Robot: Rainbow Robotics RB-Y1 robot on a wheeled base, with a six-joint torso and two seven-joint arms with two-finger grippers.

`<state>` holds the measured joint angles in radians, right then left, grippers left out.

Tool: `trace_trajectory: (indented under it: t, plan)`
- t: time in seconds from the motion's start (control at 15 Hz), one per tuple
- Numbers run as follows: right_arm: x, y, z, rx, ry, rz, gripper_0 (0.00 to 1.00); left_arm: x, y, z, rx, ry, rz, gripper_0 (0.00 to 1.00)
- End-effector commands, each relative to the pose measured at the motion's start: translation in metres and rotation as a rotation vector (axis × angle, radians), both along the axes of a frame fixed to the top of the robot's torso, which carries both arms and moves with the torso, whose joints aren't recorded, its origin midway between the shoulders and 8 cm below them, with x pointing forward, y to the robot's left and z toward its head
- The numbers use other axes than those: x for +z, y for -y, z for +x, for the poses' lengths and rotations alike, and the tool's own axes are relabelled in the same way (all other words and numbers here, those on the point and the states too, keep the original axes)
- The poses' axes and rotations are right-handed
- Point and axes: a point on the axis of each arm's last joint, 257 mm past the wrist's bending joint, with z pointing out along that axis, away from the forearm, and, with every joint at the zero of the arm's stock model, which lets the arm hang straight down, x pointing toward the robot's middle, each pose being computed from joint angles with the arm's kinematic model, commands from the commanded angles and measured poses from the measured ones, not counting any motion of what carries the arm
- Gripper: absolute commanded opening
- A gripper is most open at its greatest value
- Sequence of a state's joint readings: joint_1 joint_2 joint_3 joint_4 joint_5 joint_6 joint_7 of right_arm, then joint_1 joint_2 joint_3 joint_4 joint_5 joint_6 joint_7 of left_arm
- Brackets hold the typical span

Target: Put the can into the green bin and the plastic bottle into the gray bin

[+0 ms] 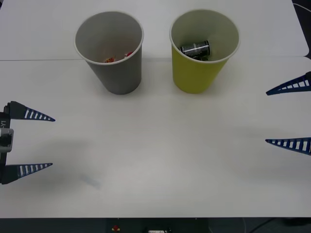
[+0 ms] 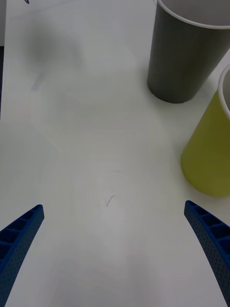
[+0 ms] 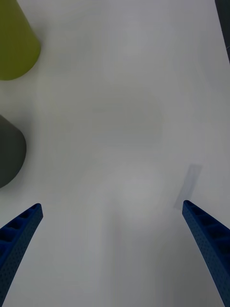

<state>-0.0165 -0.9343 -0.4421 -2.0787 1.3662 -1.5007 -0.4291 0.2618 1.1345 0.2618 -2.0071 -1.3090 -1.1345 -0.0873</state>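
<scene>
The dark can (image 1: 196,48) lies on its side inside the green bin (image 1: 199,77), which stands at the table's back right. Beside it on the left stands the gray bin (image 1: 118,73), and red and orange bits of the plastic bottle (image 1: 116,58) show deep inside it. My left gripper (image 1: 48,141) hovers open and empty at the table's left edge. At the right edge my right gripper (image 1: 268,115) is open too, holding nothing. Both bins appear in the wrist views: the gray bin (image 2: 184,57), the green bin (image 2: 211,153), the green bin (image 3: 14,45) and the gray bin (image 3: 9,151).
The white table (image 1: 155,160) is bare between the grippers and in front of the bins. A seam runs across it behind the bins. The table's front edge lies well in front of the grippers.
</scene>
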Motion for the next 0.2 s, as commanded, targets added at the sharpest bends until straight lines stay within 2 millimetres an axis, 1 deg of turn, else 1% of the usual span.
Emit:
trace_trajectory:
  t: [0.07,0.2]
  plan:
    - [-0.0034,-0.0001,-0.0007,0.0,-0.015,0.002,1.0,0.0,0.0,0.0,0.0,0.0,0.0,1.0]
    - [-0.0034,-0.0001,-0.0007,0.0,-0.015,0.002,1.0,0.0,0.0,0.0,0.0,0.0,0.0,1.0]
